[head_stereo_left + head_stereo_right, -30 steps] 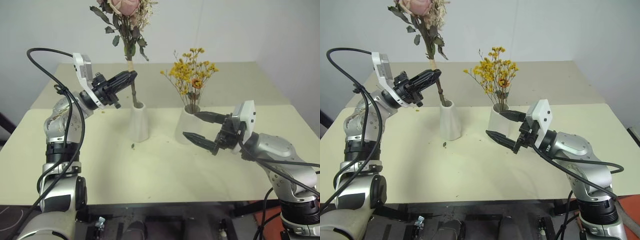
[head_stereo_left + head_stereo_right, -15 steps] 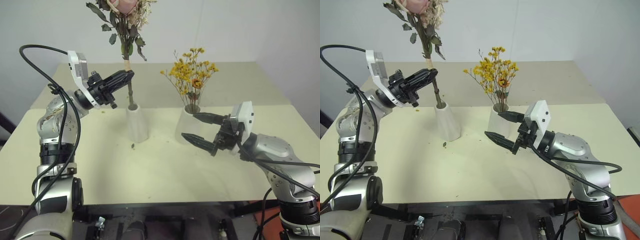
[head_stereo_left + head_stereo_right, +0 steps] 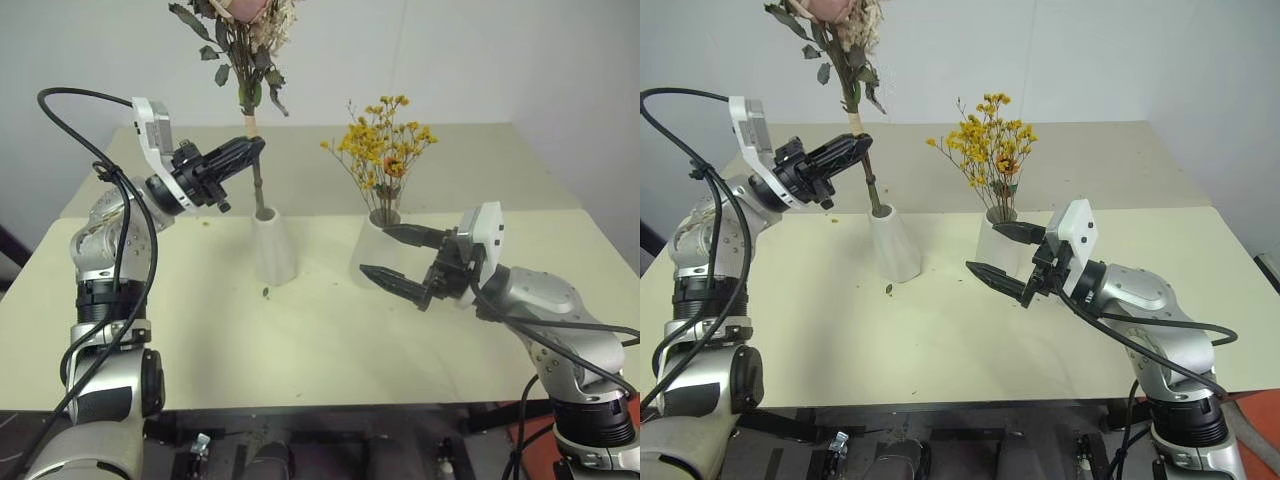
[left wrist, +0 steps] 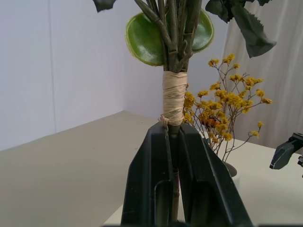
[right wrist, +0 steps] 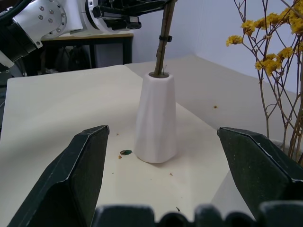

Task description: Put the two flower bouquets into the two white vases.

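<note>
White, twice over — two vases: slim vase takes the pink rose bouquet, its stem clamped by the left gripper; stout vase holds the yellow spray. Right gripper gapes empty beside it.

No legible text, labels, brands, numbers or signs in any view; the vases, flowers, bench and robot arms carry no readable markings.

I see a dusty pink rose bouquet with dark green leaves and tan twine binding above the left jaws, tiny yellow-orange blossom spray, two matte white tapered vases, cream tabletop.
</note>
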